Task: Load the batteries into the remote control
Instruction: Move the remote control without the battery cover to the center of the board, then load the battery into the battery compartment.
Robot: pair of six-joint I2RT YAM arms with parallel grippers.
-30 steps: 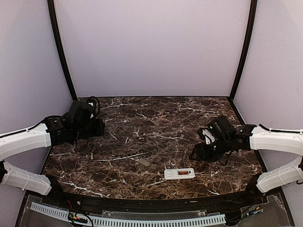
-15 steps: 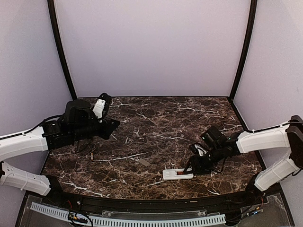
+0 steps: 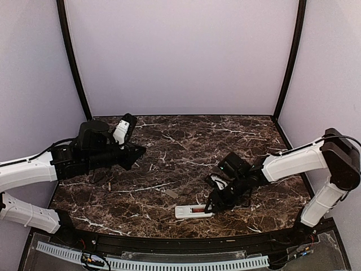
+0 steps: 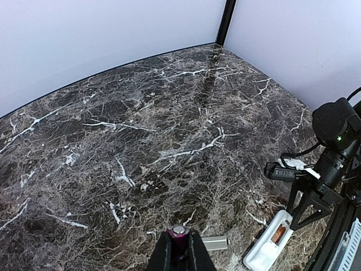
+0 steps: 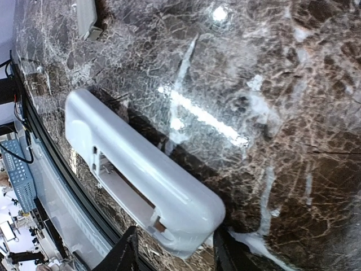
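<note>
The white remote control [image 3: 193, 211] lies back up near the front edge, with one reddish-orange battery [image 3: 199, 210] in its recessed compartment. It also shows in the left wrist view [image 4: 265, 251] with that battery [image 4: 277, 234]. My right gripper [image 3: 213, 203] is low at the remote's right end. In the right wrist view its fingers [image 5: 121, 254] stand either side of that end [image 5: 169, 197], with a gap on the left side. My left gripper [image 3: 137, 151] hovers over the left middle, shut on a battery [image 4: 179, 237] with a silver end.
A small flat grey rectangular piece [image 3: 172, 193] lies on the marble table [image 3: 186, 141] left of the remote. It also shows in the left wrist view [image 4: 215, 243] and the right wrist view [image 5: 87, 17]. The table's black front rim [image 3: 169, 240] runs just in front of the remote.
My right gripper has come down and moved left, and the remote has slid left toward the front edge with it. My left gripper has swung right and forward, holding the battery.
</note>
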